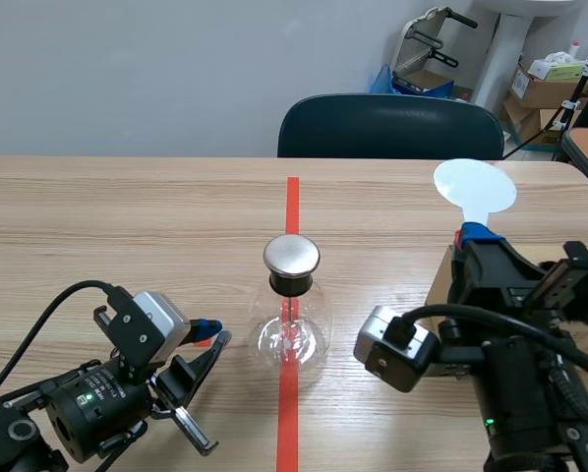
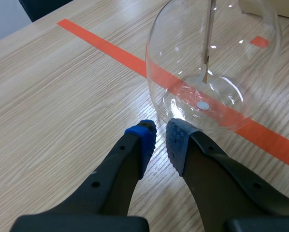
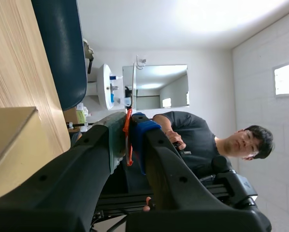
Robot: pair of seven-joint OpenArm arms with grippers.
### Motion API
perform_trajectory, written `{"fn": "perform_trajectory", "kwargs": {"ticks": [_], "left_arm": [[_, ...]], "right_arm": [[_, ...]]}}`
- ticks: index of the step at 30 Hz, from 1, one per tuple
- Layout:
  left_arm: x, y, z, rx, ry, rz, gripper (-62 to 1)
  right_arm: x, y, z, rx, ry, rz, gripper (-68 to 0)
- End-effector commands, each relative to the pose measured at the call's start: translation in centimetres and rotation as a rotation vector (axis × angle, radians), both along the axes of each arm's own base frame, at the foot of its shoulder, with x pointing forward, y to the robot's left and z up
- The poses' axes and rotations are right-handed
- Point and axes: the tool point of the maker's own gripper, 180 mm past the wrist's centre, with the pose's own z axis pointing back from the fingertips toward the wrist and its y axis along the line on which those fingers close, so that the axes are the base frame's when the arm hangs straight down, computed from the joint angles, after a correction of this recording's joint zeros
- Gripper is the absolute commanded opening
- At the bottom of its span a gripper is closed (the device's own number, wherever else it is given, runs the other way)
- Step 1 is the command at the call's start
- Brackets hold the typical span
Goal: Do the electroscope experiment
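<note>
1. Reference item: the glass flask stands upright on the table, on the red tape line. A metal cap sits on its dark neck. A thin rod hangs down inside the glass.

2. Left gripper: low on the table, just left of the flask. In the left wrist view its 2 blue pads are almost closed, with only a narrow gap, and hold nothing. The tips are a little to the left of the flask; they do not touch the glass.

3. Right gripper: right of the flask and further back, raised. It is clamped on the stem of a white round paddle, which stands above it. The right wrist view shows a thin orange strip pressed between the fingers.

4. Surroundings:
- A tan block lies right of the flask, partly hidden by the right arm.
- A dark chair stands behind the flask, beyond the far table edge.
- Cardboard boxes are stacked far behind and right of the flask.
- A person in a dark shirt shows in the right wrist view only.

5. Writing: print on the boxes is too small to read.
</note>
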Motion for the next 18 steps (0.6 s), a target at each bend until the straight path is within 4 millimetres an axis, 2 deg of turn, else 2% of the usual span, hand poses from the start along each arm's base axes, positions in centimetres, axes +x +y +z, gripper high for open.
{"fn": "perform_trajectory", "kwargs": {"ticks": [1,7,9,18], "left_arm": [[0.4,-0.5,1.0,-0.028,-0.028,-0.001,-50.9],[0.4,-0.5,1.1,-0.031,-0.031,-0.002,-51.1],[0.4,-0.6,1.2,-0.035,-0.035,-0.003,-54.0],[0.4,-0.6,1.3,-0.041,-0.042,-0.006,-54.3]], "right_arm": [[-0.1,-0.2,1.4,0.004,-0.070,-0.004,-66.4],[-0.2,0.8,1.4,0.046,-0.065,-0.008,-66.4],[-0.3,1.1,1.4,0.053,-0.063,-0.002,-66.4],[-0.2,2.1,0.0,0.033,0.015,0.040,-66.5]]}}
